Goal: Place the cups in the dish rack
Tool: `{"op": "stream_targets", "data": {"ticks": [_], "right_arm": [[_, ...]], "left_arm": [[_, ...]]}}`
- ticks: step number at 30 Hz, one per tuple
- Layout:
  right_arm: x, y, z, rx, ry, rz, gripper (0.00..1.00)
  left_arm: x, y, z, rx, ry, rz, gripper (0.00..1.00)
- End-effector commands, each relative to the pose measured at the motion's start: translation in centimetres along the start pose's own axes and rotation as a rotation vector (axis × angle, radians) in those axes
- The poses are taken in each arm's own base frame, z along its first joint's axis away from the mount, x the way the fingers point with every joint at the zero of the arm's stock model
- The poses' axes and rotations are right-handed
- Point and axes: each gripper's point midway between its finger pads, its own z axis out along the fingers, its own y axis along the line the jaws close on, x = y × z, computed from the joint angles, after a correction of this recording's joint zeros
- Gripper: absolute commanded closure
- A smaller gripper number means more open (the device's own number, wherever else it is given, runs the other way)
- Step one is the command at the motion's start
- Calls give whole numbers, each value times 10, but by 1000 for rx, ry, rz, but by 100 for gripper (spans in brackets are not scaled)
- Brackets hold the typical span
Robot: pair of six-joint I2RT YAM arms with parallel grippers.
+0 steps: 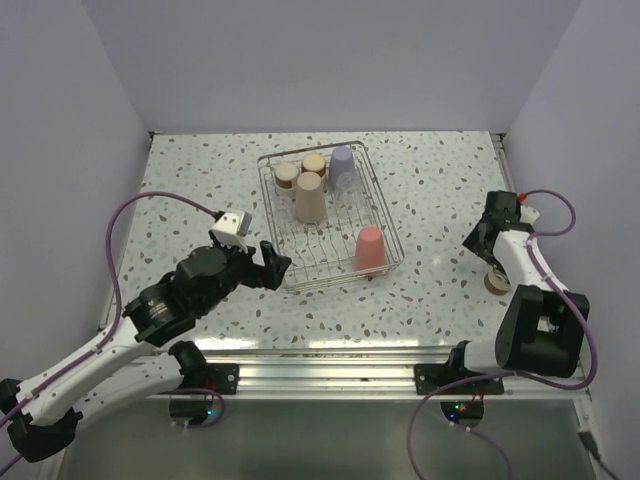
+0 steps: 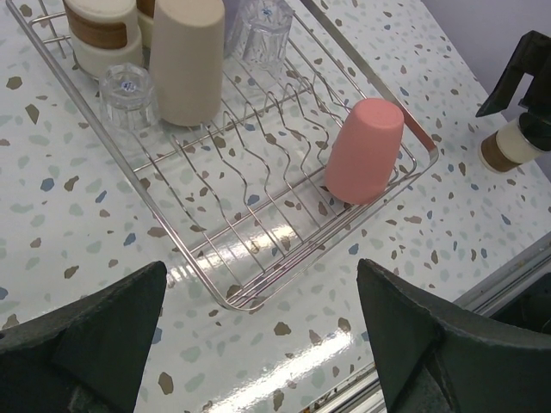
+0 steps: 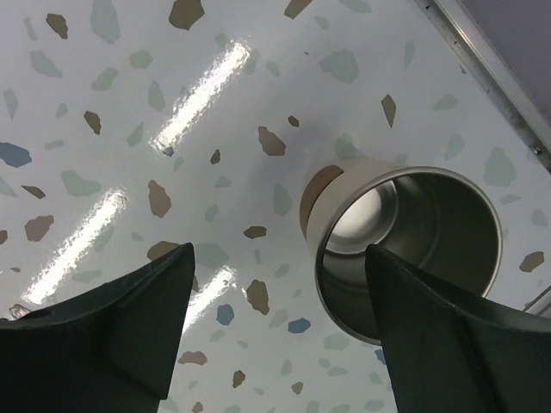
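From the top view, the dish rack (image 1: 330,215) is being seen just ahead of the left tool (image 1: 268,262). It is already carrying a lavender cup (image 1: 343,165), a beige tumbler (image 1: 310,197), a salmon-pink cup (image 1: 369,247) and two tan-based cups (image 1: 300,170). One steel cup (image 1: 495,283) is being left out on the tabletop (image 1: 430,200), just below the right tool (image 1: 478,245) and well away from the rack.

In the left wrist view, the left tool (image 2: 258,344) is being held released and empty. The rack's near corner is lying between and beyond its fingers, with the salmon-pink cup ahead to its right and a clear glass cup (image 2: 127,95) ahead to its left.

In the right wrist view, the right tool (image 3: 284,335) is being held spread wide with nothing grasped. The steel cup (image 3: 405,249) is standing mouth up, off-centre beside the right finger (image 3: 465,344).

The last cup's pickup appears to be the step in hand. Next, the tool would need only clenching on the cup's wall before it is carried across to the rack.
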Motion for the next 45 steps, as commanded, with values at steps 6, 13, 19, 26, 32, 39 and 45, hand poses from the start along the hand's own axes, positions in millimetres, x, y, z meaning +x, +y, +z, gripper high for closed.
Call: {"op": "stream_targets", "data": {"ticks": [6,13,19,26,32,39,45], "right_arm": [[9,21,12,-95,24,21,45],[10,28,15,-127,32,13,99],[-7,48,-9,-227,-15,15,100],[-16,142,-121,-579,-145,-53,100],[-6,212,-222,-917,-202,-119,100],[13,268,-347,-1592,-74,-38,100],[18,277,-412,-1840,-33,-31,100]], "left_arm": [[5,6,2,-21,-12,-7,5],[8,14,2,-56,-14,1,5],[12,20,5,-84,-20,5,5],[6,16,11,-83,-35,-10,4],[-6,16,11,-95,-70,-19,3],[-31,15,12,-122,-149,-45,0],[-71,-6,10,-44,-260,-45,0]]}}
